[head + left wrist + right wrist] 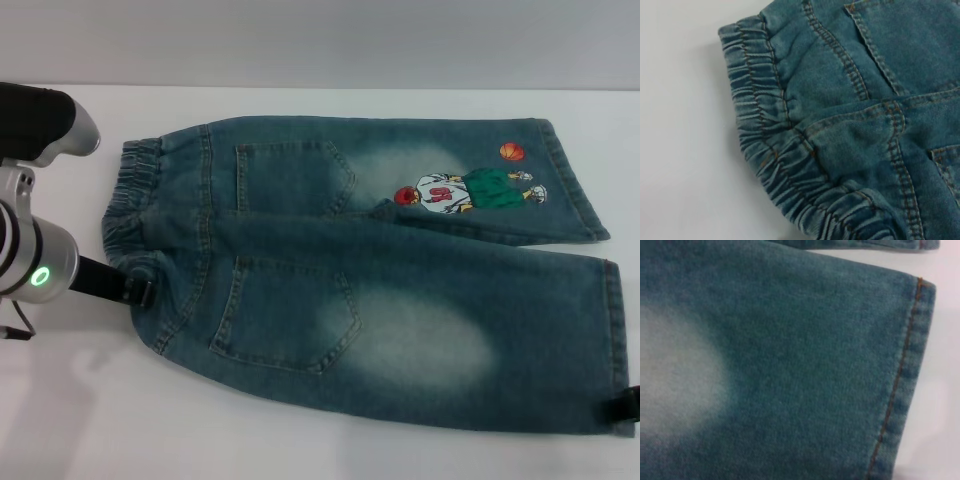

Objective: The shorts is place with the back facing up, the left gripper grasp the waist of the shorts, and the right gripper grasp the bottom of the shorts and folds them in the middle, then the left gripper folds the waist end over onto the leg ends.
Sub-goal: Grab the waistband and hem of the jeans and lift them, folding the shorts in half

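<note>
Shorts (380,270), denim, flat on white table (300,440), back pockets up. Left gripper (137,290) at 9 o'clock waistband, right gripper (625,408) at 4 o'clock hem; left grips the fabric, grip of right cannot be told.

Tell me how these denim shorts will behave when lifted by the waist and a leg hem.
The shorts are probably floppy: the denim lies flat with soft creases, so the middle would likely sag between two grasps. The gathered elastic waistband looks bunched and thick, likely easy to pinch. The left gripper sits at that waist; the right gripper at the leg hem.
</note>
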`<state>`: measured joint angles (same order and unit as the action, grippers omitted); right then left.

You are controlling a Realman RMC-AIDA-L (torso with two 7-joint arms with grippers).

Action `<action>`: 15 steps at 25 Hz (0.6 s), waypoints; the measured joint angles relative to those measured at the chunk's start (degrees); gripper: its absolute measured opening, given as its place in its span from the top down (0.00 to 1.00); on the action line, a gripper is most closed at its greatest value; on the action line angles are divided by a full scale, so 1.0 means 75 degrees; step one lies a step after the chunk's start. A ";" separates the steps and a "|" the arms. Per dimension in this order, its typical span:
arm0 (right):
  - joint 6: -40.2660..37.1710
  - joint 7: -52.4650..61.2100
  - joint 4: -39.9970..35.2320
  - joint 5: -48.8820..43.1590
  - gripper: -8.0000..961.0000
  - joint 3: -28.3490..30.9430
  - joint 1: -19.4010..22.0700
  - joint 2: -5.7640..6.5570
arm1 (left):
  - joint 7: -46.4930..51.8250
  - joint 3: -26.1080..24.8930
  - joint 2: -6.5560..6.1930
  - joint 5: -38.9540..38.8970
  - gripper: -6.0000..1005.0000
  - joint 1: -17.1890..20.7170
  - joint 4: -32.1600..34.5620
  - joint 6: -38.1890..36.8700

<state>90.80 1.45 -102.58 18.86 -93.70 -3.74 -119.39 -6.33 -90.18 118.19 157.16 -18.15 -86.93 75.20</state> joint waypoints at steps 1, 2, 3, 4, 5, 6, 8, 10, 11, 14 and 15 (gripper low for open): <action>-0.0024 0.0011 0.0003 0.0015 0.46 -0.0005 -0.0007 0.0000 | 0.0000 0.0000 0.0001 0.0000 0.78 -0.0009 0.0000 0.0003; -0.0052 0.0026 0.0006 0.0027 0.46 -0.0029 -0.0015 0.0000 | 0.0000 0.0000 0.0002 -0.0001 0.78 -0.0017 -0.0001 0.0010; -0.0079 0.0041 0.0013 0.0034 0.46 -0.0054 -0.0023 0.0001 | 0.0000 0.0000 0.0002 -0.0001 0.78 -0.0017 -0.0001 0.0010; -0.0105 0.0055 0.0024 0.0039 0.46 -0.0084 -0.0032 -0.0002 | 0.0000 0.0000 0.0003 -0.0001 0.78 -0.0038 -0.0002 0.0022; -0.0126 0.0068 0.0037 0.0044 0.46 -0.0119 -0.0043 -0.0005 | 0.0000 0.0000 0.0003 0.0000 0.78 -0.0047 -0.0001 0.0028; -0.0153 0.0085 0.0057 0.0047 0.46 -0.0153 -0.0057 -0.0007 | 0.0000 0.0000 0.0003 -0.0001 0.78 -0.0061 -0.0002 0.0032; -0.0196 0.0114 0.0093 0.0052 0.46 -0.0188 -0.0074 -0.0006 | 0.0000 0.0000 0.0003 -0.0001 0.78 -0.0075 -0.0002 0.0038; -0.0251 0.0141 0.0136 0.0062 0.46 -0.0213 -0.0085 -0.0006 | 0.0000 0.0001 0.0003 -0.0001 0.78 -0.0102 -0.0009 0.0047; -0.0279 0.0148 0.0161 0.0079 0.46 -0.0221 -0.0087 -0.0006 | 0.0000 0.0000 0.0003 -0.0001 0.78 -0.0107 -0.0016 0.0048; -0.0364 0.0167 0.0221 0.0136 0.46 -0.0247 -0.0087 -0.0003 | 0.0000 0.0001 0.0003 -0.0001 0.79 -0.0111 -0.0022 0.0051; -0.0407 0.0187 0.0230 0.0143 0.46 -0.0266 -0.0088 -0.0002 | 0.0000 0.0000 0.0001 -0.0001 0.79 -0.0112 -0.0024 0.0051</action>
<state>87.75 2.86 -100.86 19.93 -95.70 -4.40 -119.40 -6.33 -90.17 118.20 157.15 -18.99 -87.11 75.58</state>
